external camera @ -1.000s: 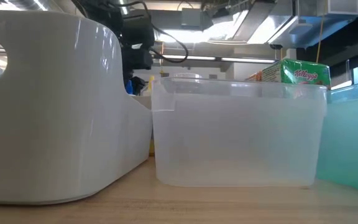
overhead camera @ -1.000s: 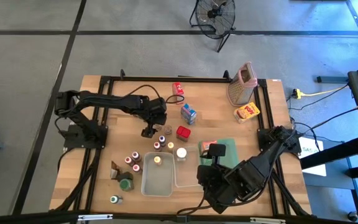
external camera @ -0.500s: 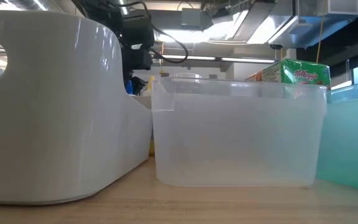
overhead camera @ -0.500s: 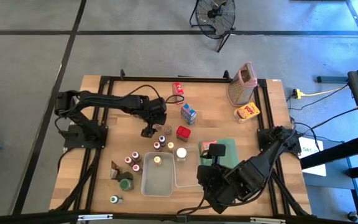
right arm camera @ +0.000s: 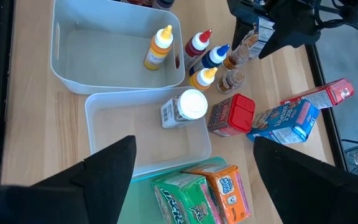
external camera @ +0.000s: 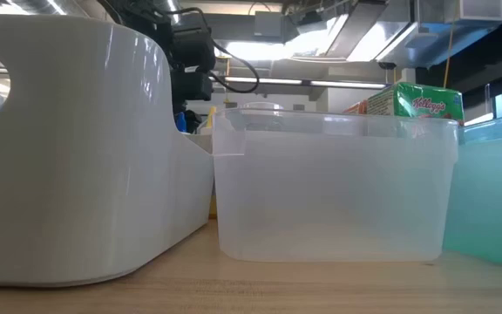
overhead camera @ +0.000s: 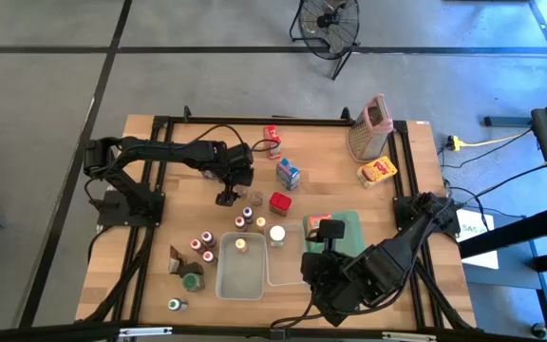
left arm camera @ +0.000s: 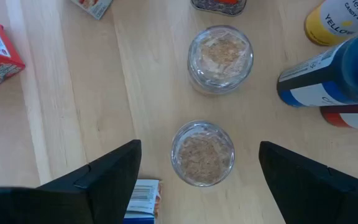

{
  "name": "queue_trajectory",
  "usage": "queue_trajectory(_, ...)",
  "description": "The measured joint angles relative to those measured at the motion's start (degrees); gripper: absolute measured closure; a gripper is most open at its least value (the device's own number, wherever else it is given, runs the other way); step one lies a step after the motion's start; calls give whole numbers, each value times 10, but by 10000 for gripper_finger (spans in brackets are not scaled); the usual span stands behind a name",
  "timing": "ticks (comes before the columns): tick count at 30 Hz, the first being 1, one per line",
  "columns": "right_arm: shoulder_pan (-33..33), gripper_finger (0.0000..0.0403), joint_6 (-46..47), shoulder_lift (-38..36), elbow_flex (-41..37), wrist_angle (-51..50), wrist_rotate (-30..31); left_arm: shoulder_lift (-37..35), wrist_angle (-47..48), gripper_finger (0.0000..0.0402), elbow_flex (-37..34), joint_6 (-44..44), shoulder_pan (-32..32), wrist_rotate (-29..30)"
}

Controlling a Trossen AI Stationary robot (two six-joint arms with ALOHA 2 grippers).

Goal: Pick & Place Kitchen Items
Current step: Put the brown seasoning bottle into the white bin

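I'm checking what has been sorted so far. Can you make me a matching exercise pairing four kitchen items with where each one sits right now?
Items
1. yellow-capped bottle
2. white-lidded jar
3. green carton
4. red carton

Places
A. on the green tray
B. on the bare table
C. in the white tub
D. in the clear tub

Pairs: 1-C, 2-D, 3-A, 4-B
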State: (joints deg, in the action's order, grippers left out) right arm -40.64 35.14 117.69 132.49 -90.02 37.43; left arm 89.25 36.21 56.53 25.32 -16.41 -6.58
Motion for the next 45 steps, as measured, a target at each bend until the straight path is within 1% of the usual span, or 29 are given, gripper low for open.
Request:
queue_trajectory(4,0,75,0,0,0,0,0,0,0,80,0,0,0,-15)
queue_trajectory(21,0,75,-2,0,0,0,0,0,-1,80,0,14,2,-9)
queue_trajectory(29,1,75,-7,0,0,0,0,0,-30,80,-27,35,2,-6)
queue_trajectory(40,9,75,-10,0,0,0,-1,0,-31,80,-28,35,2,-7)
queue_trajectory(45,9,75,-10,0,0,0,-1,30,-40,80,-27,40,1,-11)
